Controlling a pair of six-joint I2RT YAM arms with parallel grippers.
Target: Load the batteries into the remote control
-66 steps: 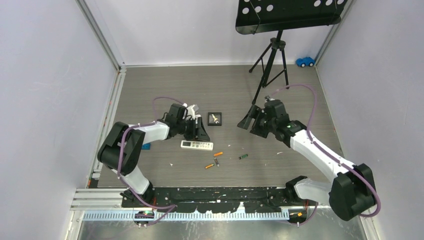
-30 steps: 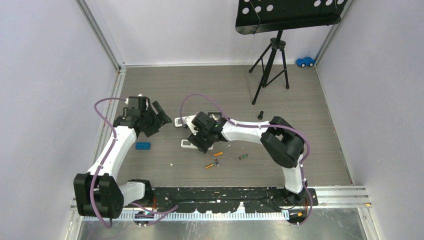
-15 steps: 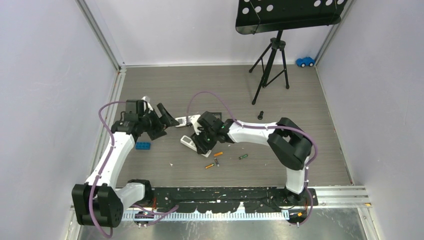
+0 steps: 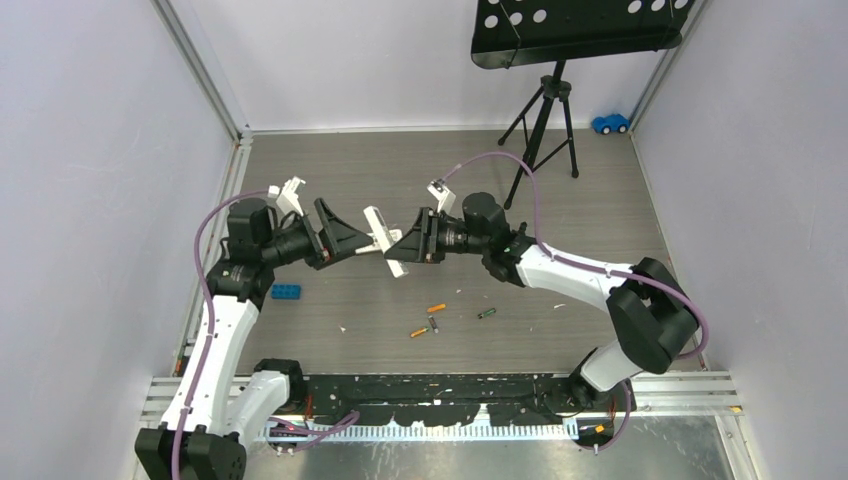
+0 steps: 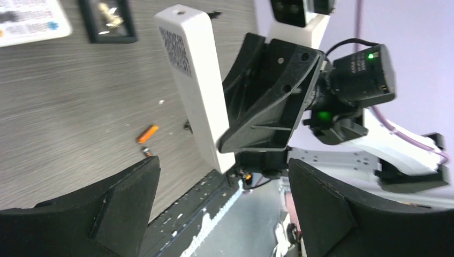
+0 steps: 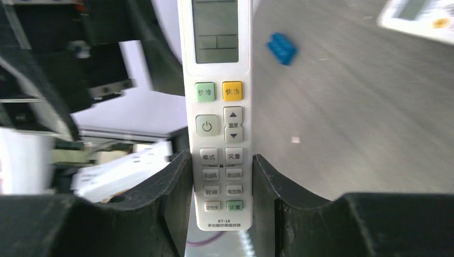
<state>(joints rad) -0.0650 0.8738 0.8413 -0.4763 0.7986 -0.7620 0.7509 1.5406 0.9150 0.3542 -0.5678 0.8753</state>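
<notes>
White plastic now hangs in mid-air: the remote control (image 4: 385,240), which lay on the worktop (image 4: 560,200) a second ago, has been lifted. The right pincer (image 4: 405,240) holds it by its long edges, jaws about half closed around the button end. Facing it, the left pincer (image 4: 345,238) has swung in, spread wide and empty, just beside the remote's back. The long axis runs across the right pincer's reach, tilted, with the display end away from the arm bases. Buttons face the right wrist; the labelled back faces the left pincer. I'd guess the battery cover comes next. The batteries (image 4: 436,308) lie loose on the worktop, below both pincers on the near side.
</notes>
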